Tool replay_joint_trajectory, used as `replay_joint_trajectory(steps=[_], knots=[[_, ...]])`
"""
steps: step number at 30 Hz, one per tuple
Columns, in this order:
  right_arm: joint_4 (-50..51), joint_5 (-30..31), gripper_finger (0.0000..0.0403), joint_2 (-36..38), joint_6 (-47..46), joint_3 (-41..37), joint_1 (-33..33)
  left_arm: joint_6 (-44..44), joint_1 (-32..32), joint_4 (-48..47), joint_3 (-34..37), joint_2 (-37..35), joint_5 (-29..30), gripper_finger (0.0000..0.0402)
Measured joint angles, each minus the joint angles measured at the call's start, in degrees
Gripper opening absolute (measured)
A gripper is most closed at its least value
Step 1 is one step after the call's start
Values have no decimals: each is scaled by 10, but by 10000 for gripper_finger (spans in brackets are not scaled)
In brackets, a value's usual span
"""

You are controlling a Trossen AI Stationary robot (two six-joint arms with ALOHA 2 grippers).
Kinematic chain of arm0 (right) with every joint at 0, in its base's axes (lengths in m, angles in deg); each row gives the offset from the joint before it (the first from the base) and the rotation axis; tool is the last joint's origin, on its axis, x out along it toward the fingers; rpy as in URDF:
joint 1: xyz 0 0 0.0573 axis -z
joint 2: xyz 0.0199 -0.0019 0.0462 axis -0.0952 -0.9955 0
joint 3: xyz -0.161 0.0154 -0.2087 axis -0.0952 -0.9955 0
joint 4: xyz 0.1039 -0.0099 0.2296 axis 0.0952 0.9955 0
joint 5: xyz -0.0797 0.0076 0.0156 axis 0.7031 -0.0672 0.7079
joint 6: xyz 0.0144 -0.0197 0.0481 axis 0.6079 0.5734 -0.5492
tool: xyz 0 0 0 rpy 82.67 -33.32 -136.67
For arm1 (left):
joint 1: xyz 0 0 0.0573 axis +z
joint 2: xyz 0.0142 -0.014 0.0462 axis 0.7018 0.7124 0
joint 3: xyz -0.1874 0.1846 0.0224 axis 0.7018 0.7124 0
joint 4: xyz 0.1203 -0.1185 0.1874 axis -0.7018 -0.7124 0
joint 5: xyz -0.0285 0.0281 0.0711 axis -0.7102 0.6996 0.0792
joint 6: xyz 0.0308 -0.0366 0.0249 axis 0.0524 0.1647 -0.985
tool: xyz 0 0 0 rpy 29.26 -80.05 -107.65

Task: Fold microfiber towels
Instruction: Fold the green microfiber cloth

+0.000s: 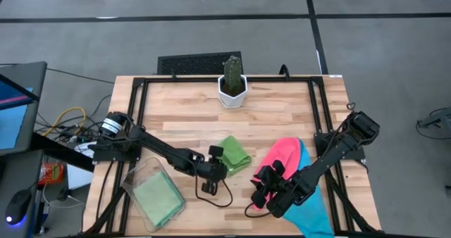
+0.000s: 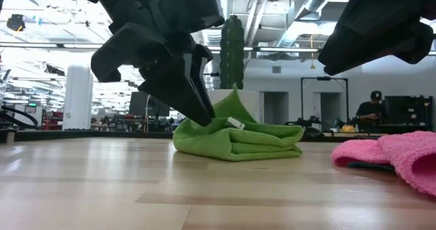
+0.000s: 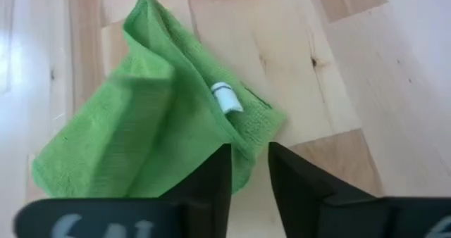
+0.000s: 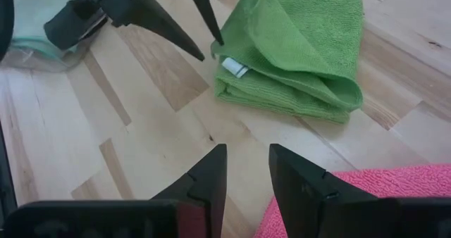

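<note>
The fuzzy light green microfiber towel (image 1: 235,154) lies folded on the wooden desk (image 1: 282,118), in front of the potted cactus (image 1: 232,81). The left end effector (image 4: 208,48), slightly parted, touches its edge without grasping it. Beside it, the pink towel (image 1: 283,155) and blue towel (image 1: 317,208) await folding under the empty, parted right end effector (image 4: 246,171).

We see the left gripper (image 2: 197,107) with fingers slightly parted, tips at the edge of a folded green towel (image 2: 238,140) on the wooden table (image 2: 136,189). A pink towel (image 2: 395,155) lies beside it; a cactus (image 2: 231,50) stands behind.
</note>
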Motion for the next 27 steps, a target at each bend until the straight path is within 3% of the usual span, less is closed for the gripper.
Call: replay_joint_trajectory(steps=[5,13,21,27], knots=[[0,0,131,0,0,0,0,15,4,-2,0,0,16,97],[0,0,131,0,0,0,0,14,12,-9,-5,0,17,7],[0,0,131,0,0,0,0,-49,18,-61,-72,-2,76,1],[0,0,131,0,0,0,0,-79,58,-63,-85,-2,77,1]])
